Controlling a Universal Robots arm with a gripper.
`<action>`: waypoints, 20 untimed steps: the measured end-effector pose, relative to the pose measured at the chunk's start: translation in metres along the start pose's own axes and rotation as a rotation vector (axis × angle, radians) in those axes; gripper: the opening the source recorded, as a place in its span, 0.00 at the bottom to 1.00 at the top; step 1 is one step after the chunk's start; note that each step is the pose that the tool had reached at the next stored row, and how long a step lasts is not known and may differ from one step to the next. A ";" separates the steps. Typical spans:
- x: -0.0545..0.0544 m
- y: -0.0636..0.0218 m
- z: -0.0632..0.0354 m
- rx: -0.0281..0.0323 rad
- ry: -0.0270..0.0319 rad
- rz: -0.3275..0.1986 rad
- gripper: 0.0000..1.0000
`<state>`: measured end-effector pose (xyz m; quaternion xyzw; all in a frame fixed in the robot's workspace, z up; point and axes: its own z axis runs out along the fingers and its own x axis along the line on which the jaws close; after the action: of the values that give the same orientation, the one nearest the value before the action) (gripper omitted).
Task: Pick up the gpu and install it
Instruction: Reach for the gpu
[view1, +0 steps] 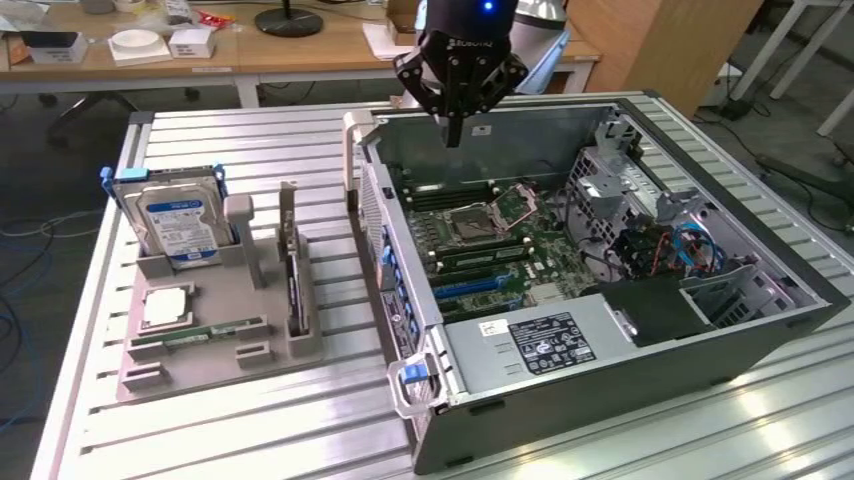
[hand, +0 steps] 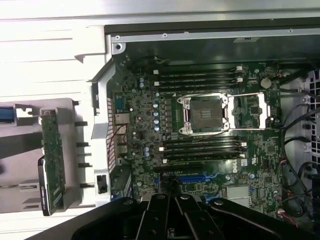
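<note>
Arm (view1: 534, 25) cropped at exterior view's top (above end effector (view1: 454, 138)).

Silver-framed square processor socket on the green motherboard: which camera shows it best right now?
The wrist view: it looks straight down on the silver-framed square processor socket, whole and unobstructed, between rows of black memory slots. The exterior view shows the same socket at a slant, deep inside the open grey computer case.

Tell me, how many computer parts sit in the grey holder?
4: the hard drive standing upright, the gpu on edge nearest the case, the silver chip lying flat, the green memory stick lying beside it. Some may be hidden.
</note>
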<state>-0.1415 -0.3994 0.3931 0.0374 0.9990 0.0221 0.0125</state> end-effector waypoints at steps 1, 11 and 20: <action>0.001 -0.0001 0.0000 0.0000 0.0000 0.000 0.10; 0.013 -0.0011 -0.0002 0.0001 0.0001 0.000 0.10; 0.025 -0.0021 -0.0003 0.0001 0.0002 0.000 0.10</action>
<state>-0.1667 -0.3996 0.3928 0.0374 0.9990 0.0221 0.0124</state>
